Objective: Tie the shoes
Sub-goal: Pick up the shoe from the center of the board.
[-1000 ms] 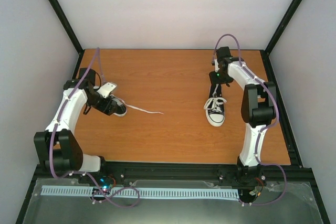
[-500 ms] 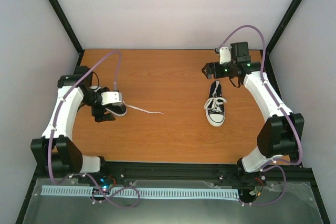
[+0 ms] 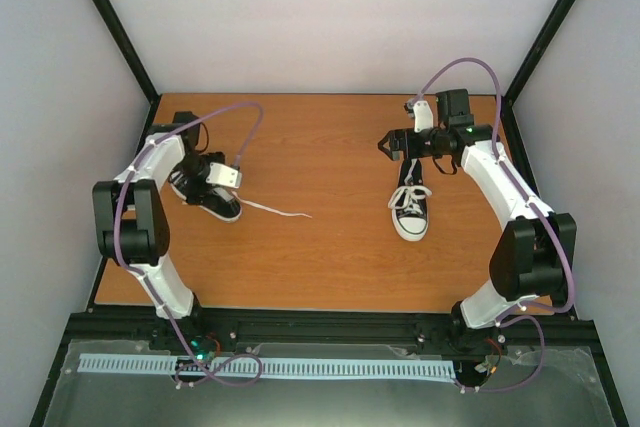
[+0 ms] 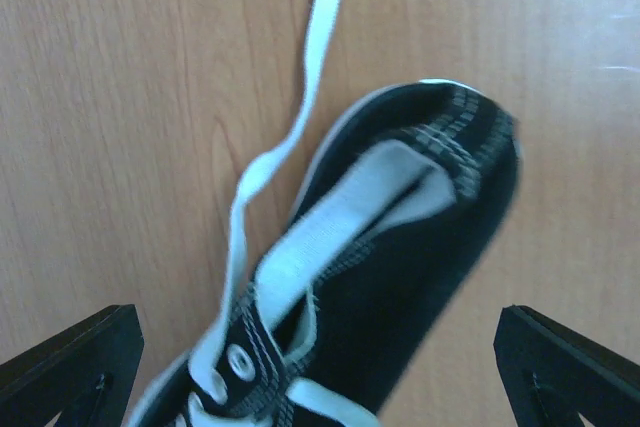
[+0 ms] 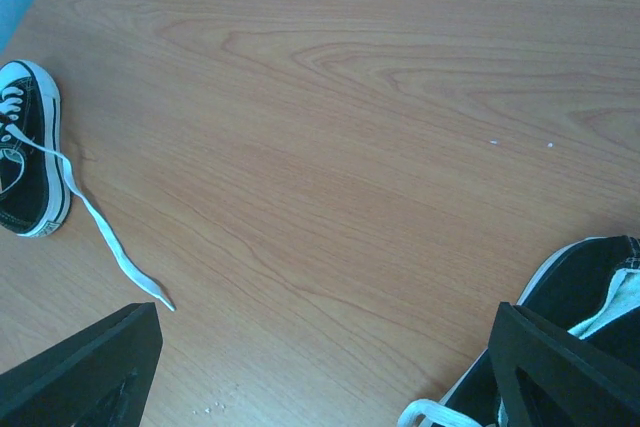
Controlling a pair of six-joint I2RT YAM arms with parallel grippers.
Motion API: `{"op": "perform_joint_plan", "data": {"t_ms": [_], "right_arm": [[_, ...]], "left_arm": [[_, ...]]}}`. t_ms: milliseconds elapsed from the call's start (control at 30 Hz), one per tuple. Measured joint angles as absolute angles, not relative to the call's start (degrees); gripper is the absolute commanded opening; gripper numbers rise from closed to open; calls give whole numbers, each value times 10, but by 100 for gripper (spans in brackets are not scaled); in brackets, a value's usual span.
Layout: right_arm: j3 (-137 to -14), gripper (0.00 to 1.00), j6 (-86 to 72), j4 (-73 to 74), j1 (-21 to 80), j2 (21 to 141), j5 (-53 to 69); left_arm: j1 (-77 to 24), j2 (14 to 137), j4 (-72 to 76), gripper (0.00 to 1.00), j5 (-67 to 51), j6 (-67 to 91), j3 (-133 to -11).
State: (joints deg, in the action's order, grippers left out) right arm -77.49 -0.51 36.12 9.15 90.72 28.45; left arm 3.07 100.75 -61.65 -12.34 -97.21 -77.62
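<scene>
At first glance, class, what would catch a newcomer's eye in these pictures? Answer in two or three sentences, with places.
Two black sneakers with white toes lie far apart on the orange table: the left sneaker near the left edge, the right sneaker right of centre. A long white lace trails from the left sneaker toward the middle. The left arm and right arm each reach toward a sneaker, jaws open.

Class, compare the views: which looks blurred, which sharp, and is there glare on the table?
Left wrist view: shoe and lace smeared, soft-edged. Right wrist view: the table shows crisp wood grain. Top view: even light, no strong glare.
</scene>
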Motion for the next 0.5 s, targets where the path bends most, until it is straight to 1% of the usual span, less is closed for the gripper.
{"op": "perform_joint_plan", "data": {"t_ms": [100, 167, 200, 233, 300, 333, 367, 400, 500], "right_arm": [[-775, 92, -5, 362, 91, 907, 285], [-775, 92, -5, 362, 91, 907, 285], [-775, 91, -5, 362, 91, 907, 285], [-775, 91, -5, 362, 91, 907, 285], [-775, 91, -5, 362, 91, 907, 285], [-775, 91, -5, 363, 91, 908, 285], [-775, 91, -5, 363, 91, 908, 285], [-775, 91, -5, 364, 91, 909, 285], [-775, 91, -9, 364, 91, 910, 285]], "left_arm": [[14, 1031, -570, 98, -113, -972, -771], [1, 1048, -548, 91, -103, -970, -762], [-4, 1059, -546, 80, -96, -968, -761], [-7, 1066, -546, 64, -91, -963, -761], [-13, 1076, -556, 28, -83, -957, -761], [-14, 1076, -562, 14, -81, -953, -760], [-14, 1071, -565, 3, -81, -949, -756], [-14, 1065, -563, 1, -82, -946, -748], [-15, 1036, -553, 1, -80, -927, -715]]}}
